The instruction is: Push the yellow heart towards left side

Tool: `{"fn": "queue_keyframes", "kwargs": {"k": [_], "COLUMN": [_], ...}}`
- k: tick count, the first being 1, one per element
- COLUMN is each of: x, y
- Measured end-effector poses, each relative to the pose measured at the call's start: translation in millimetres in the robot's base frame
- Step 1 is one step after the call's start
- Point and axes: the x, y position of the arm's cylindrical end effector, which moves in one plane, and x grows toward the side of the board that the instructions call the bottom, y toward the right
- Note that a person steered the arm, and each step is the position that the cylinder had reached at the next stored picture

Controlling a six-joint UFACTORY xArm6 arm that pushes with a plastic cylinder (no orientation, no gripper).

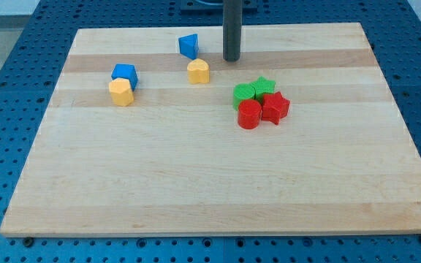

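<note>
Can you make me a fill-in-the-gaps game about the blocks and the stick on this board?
1. My tip is on the view's ____ side of the yellow heart.
2. The blue cube touches a ____ block.
3. The red star sits beside a red cylinder and two ____ blocks.

Missing words: right; yellow; green

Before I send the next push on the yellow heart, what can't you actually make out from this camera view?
- My tip: whether it touches the board can't be told; the rod's top is cut off at the view's top.
- Yellow heart: its far side faces away, and contact with the blue block behind it is unclear.
- The green blocks: the red blocks hide their lower parts, so their shapes are uncertain.
</note>
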Motion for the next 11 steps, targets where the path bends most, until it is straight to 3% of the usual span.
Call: {"fn": "queue_keyframes", "kwargs": {"k": [11], "x": [71.4], "y": [-74.4]}}
